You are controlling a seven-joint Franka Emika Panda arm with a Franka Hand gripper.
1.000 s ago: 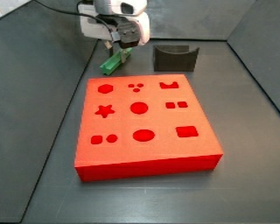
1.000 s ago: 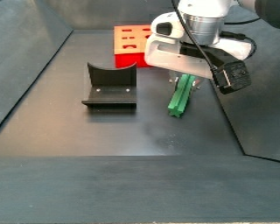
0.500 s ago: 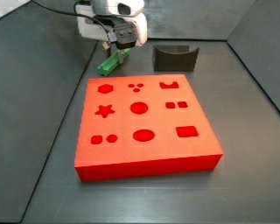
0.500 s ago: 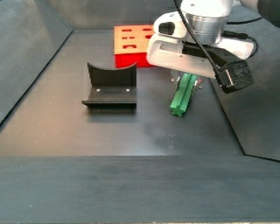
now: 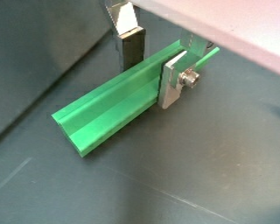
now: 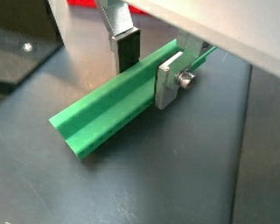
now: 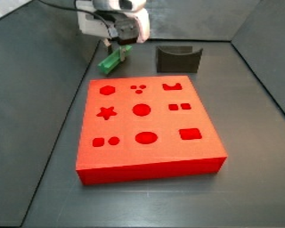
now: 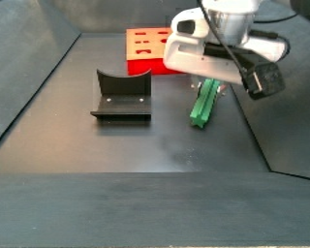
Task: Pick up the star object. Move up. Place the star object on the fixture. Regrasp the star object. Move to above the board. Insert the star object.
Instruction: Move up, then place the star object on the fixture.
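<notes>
Green star object x1 | pincer clamping it | fixture x1

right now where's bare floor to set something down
Bare floor lies in front of the board, and between the fixture and the near edge. It is crowded by the far wall, where the gripper holds the star object.

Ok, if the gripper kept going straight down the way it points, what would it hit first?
The gripper, shut on the star object, points down at the dark floor. The peg's lower end would likely meet bare floor first; the fixture stands off to the side.
</notes>
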